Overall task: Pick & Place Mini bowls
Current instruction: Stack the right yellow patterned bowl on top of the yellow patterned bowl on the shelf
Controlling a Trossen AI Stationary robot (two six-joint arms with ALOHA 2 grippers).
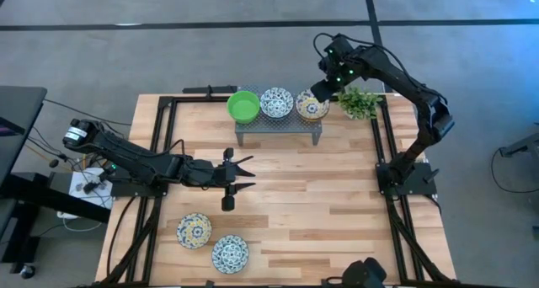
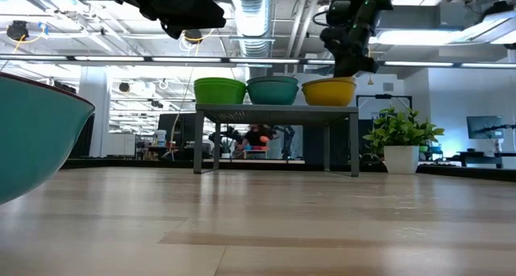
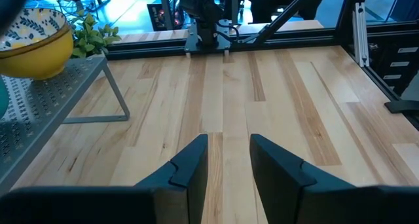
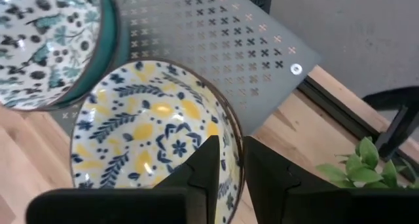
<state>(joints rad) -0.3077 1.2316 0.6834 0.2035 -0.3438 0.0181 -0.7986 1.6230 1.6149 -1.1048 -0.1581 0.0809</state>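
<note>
Three mini bowls stand in a row on the grey perforated rack [image 1: 278, 125]: a plain green one [image 1: 243, 107], a blue-patterned one [image 1: 276, 102] and a yellow-patterned one [image 1: 310, 108]. Two more rest on the table near its near-left corner, one yellow-patterned [image 1: 194, 231] and one blue-patterned [image 1: 229, 253]. My right gripper [image 4: 232, 155] is over the rack's right end, not yet shut on the yellow-patterned bowl [image 4: 150, 132]. My left gripper [image 1: 248, 173] hovers open above the bare table middle, touching nothing. My right gripper straddles the rim [image 4: 230, 129] of the yellow-patterned bowl on the side toward the plant, one finger [image 4: 203, 168] inside the bowl and one finger [image 4: 265, 175] outside. It comes from above, pointing down. The bowl sits upright on the rack's right end [image 2: 328, 90].
A small leafy plant in a white pot [image 1: 360, 101] stands just right of the rack, close to my right gripper. Black frame rails run along the table's left and right sides. Bare wood lies between the rack and the two near bowls.
</note>
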